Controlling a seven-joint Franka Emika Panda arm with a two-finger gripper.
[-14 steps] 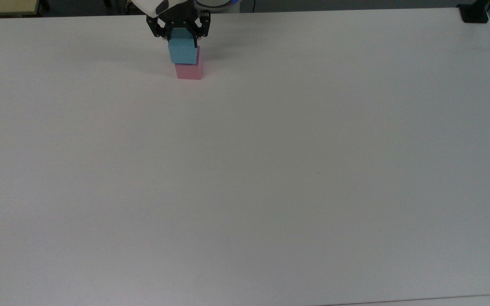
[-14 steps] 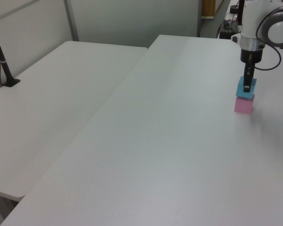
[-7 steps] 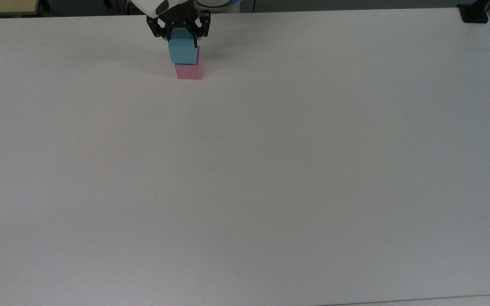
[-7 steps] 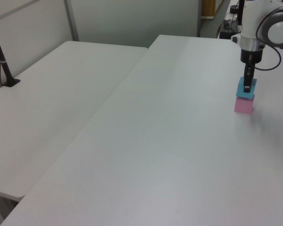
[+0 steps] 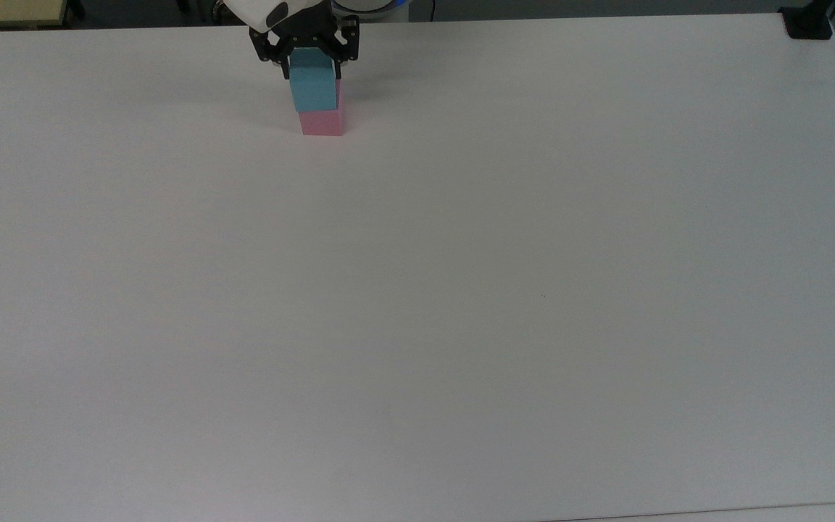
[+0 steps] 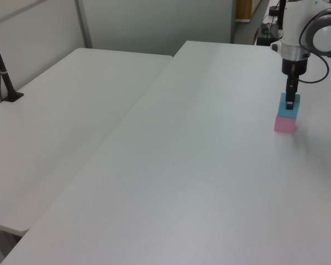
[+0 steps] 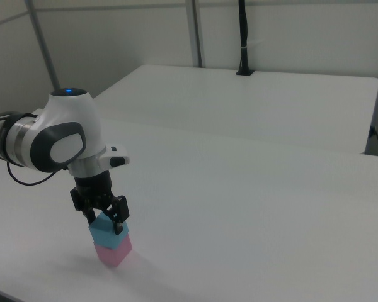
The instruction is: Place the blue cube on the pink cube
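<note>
The blue cube [image 5: 314, 88] sits squarely on top of the pink cube [image 5: 322, 123] near the far edge of the white table [image 5: 417, 290]. The same stack appears in the left view, blue cube [image 6: 288, 107] over pink cube [image 6: 285, 125], and in the right view, blue cube [image 7: 107, 236] over pink cube [image 7: 114, 254]. My gripper [image 5: 312, 71] hangs straight down over the stack, with a finger on either side of the blue cube's upper part. The fingers stand slightly parted from it, so the gripper [image 7: 104, 218] is open.
A second white table [image 6: 71, 110] adjoins this one on the left view's left, carrying a black post [image 6: 3, 72]. A black clamp base [image 5: 807, 22] sits at the far right corner in the top view. Broad bare tabletop lies in front of the stack.
The blue cube was skewed and offset on the pink cube. It has settled lower and now lines up with it. The fingers have spread a little, and the arm has stayed in place.
</note>
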